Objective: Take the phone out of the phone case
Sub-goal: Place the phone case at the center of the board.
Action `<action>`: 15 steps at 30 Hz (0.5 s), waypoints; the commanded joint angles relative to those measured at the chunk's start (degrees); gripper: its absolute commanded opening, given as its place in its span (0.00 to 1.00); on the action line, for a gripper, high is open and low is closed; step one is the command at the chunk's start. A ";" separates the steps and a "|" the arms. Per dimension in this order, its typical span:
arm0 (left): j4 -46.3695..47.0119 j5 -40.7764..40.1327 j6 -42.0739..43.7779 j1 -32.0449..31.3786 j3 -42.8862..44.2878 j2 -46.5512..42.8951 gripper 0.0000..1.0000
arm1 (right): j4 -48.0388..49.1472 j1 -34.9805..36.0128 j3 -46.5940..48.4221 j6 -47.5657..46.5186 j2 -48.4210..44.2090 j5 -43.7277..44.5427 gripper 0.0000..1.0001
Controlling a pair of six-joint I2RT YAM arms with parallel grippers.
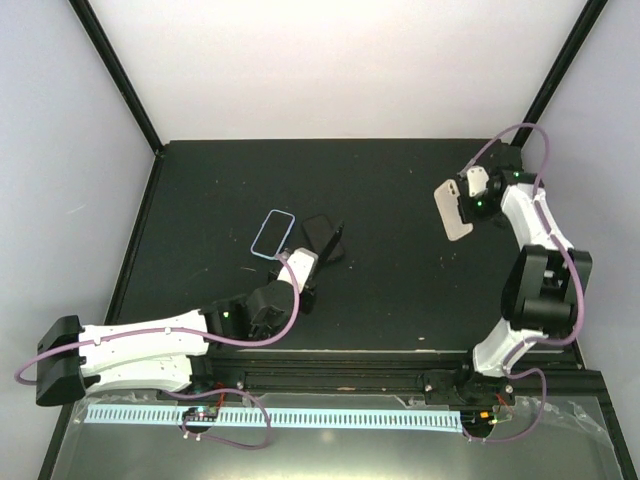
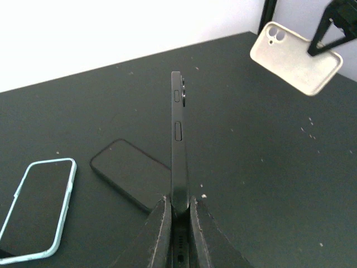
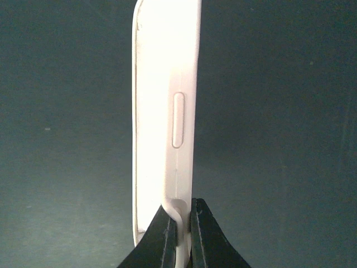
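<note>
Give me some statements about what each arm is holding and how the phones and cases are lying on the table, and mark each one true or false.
1. The left end effector is shut on a black phone, seen edge-on. True.
2. The right end effector is open and empty. False: it is shut on a cream-white case, held off the table.
3. The pale blue case lies flat on the table with a dark-screened phone in it. True.
4. The pale blue case touches the black slab lying beside it. False: bare table shows between them.
</note>
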 commanded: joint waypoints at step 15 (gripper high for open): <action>-7.69 -0.61 -3.57 -2.69 2.02 -0.37 0.02 | -9.88 -10.01 20.04 -4.42 28.16 -3.34 0.07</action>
